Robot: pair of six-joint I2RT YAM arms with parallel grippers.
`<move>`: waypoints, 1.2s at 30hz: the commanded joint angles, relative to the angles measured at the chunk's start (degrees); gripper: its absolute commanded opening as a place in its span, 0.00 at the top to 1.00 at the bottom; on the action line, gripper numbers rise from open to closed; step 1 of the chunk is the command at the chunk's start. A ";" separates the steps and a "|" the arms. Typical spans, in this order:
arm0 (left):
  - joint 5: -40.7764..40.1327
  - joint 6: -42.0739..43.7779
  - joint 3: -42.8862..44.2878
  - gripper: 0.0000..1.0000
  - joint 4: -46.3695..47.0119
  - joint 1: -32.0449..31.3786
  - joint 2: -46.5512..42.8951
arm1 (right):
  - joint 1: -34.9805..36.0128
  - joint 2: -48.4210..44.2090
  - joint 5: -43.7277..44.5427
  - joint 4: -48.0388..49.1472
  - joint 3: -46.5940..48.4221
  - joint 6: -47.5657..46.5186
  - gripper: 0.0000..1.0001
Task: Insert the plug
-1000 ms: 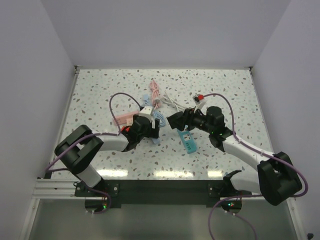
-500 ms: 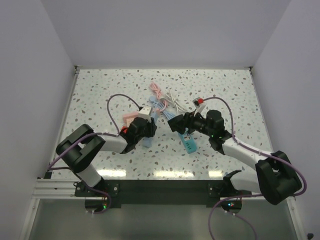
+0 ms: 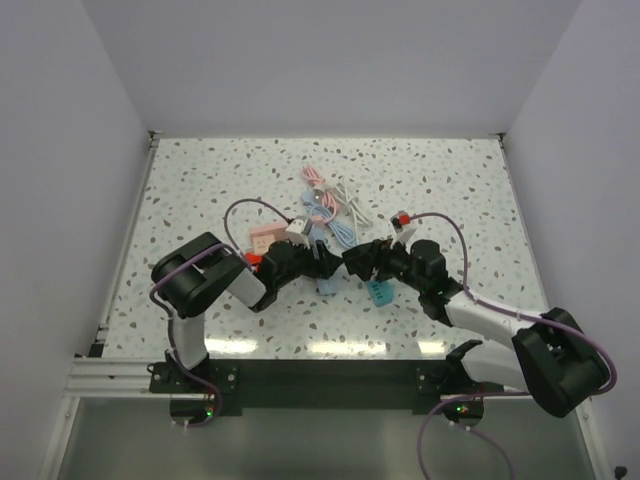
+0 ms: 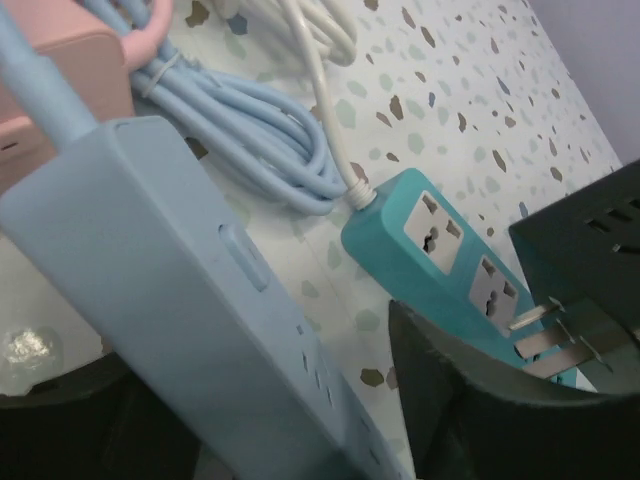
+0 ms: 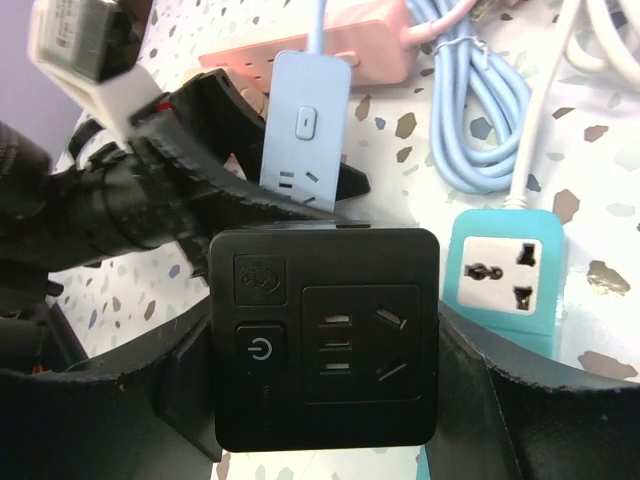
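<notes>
right end effector [image 5: 325,372] is pinching the black plug [image 5: 325,335]; left end effector [image 4: 270,420] straddles the blue power strip [image 4: 180,270], can't tell if it's squeezing.

Black square plug [image 5: 325,340] at lower centre, socket face and power button showing; pale-blue power strip [image 5: 305,120] lying just above, upper centre.

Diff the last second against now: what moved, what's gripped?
The grippers converged mid-table. The left gripper swung right, and the light blue power strip shifted right with it; its jaws now straddle the strip with a gap. The right gripper moved down and nearer. Unchanged: the right gripper is still shut on the black plug, and the teal power strip stayed roughly put.
</notes>
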 commanded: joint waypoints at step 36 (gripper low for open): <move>-14.72 8.53 -13.54 0.00 -14.21 -0.67 -24.04 | 13.80 7.64 11.14 3.97 6.14 -4.99 1.00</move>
